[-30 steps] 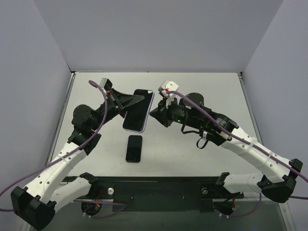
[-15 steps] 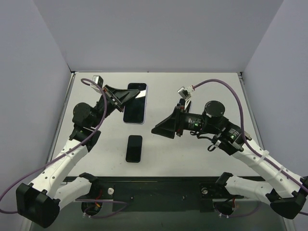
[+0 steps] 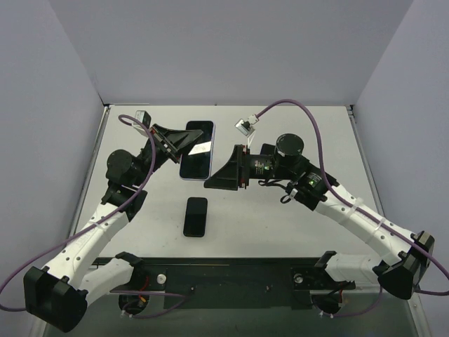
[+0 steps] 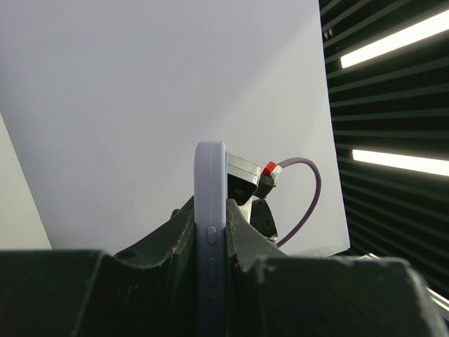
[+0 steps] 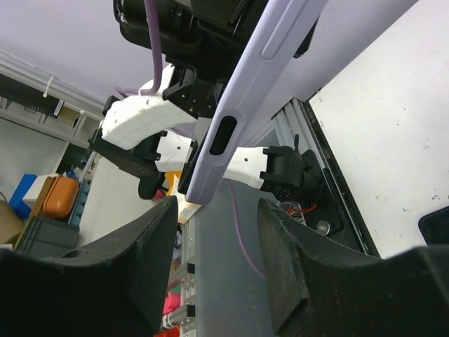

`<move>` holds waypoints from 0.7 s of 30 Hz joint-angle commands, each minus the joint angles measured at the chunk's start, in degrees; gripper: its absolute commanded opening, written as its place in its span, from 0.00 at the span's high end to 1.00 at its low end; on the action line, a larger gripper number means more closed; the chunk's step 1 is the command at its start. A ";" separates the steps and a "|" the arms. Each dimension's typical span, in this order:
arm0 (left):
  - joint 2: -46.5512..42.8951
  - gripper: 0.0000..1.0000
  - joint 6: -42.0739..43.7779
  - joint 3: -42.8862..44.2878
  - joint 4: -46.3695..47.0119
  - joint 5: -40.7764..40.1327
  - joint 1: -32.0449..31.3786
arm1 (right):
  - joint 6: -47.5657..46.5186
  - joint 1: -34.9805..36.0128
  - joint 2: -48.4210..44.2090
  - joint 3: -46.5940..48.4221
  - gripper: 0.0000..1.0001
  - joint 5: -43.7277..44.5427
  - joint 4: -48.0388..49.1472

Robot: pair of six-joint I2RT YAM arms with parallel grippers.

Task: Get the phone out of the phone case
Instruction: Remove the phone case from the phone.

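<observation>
Since half a second ago the right arm has swung in from the open tabletop toward the phone case (image 3: 197,151), while the case and the left arm have hardly shifted. The case, lavender with a dark glossy face, is held off the tabletop (image 3: 302,133) at its far middle. That face suggests the phone is still seated inside, though the pictures do not settle it.

The left end effector (image 3: 184,144) is clamped on the case. Its wrist view shows the case edge-on, pinched between the two fingers with the side buttons facing the camera. The right end effector (image 3: 215,181) sits just beside the case's near right corner. Its fingers (image 5: 151,260) are spread wide, with the corner hanging in the gap and no contact visible.

A second dark phone (image 3: 195,216) lies flat on the tabletop nearer the bases, well apart from both end effectors.

The step in hand looks like the approach for the peel. The next move probably calls for the right fingers to catch the case's rim or push the phone from behind while the left grip holds firm.
</observation>
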 commanded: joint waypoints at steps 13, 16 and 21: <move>-1.66 1.00 -4.07 3.31 8.49 2.44 0.08 | -3.59 -1.22 4.24 4.81 0.85 -6.93 6.20; -1.49 1.00 -6.79 4.02 8.77 3.58 0.08 | -8.78 -1.22 4.77 4.29 0.99 -8.87 4.71; 0.09 1.00 -13.38 5.95 8.41 8.06 -0.44 | -25.63 -0.52 1.70 4.19 1.00 -4.50 -2.30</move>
